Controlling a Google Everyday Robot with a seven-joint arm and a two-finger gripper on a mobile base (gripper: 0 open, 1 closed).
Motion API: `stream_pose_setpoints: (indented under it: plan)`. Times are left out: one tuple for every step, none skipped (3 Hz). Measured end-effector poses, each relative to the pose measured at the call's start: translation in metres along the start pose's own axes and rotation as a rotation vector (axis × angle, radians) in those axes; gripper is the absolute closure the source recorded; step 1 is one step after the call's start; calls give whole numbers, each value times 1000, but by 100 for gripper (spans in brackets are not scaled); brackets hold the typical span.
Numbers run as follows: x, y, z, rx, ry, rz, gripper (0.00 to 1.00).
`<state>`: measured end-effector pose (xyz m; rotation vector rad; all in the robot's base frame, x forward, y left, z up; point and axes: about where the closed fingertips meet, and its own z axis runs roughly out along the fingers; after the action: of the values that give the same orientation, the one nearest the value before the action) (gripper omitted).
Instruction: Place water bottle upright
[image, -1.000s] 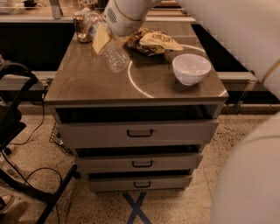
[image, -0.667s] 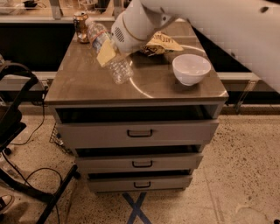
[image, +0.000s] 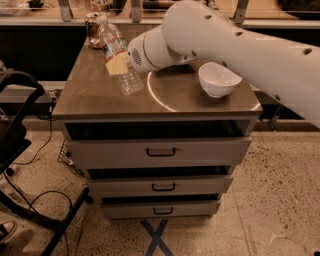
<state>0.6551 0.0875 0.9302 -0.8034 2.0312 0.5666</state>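
Observation:
The water bottle is clear ribbed plastic with a pale label band. It is tilted, cap end up and to the back left, with its base low over the left part of the cabinet top. My gripper is at the end of the big white arm, shut around the bottle's middle. One yellowish finger shows across the front of the bottle. I cannot tell whether the base touches the top.
A copper-toned can stands at the back left corner, just behind the bottle's cap end. A white bowl sits at the right of the cabinet top. Three drawers are below. A black chair frame stands at the left.
The arm has turned, with the bottle staying in about the same place. The bottle stays tilted. The arm now hides the snack bag seen behind it earlier.

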Motion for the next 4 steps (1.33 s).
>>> stream_pose_setpoints:
  plan:
    - [-48, -16, -15, 69, -180, -10, 100]
    - [-75, -21, -17, 102, -375, 4, 100]
    - [-100, -19, -14, 113, -544, -15, 100]
    - [-113, -21, -9, 105, -657, -24, 100]
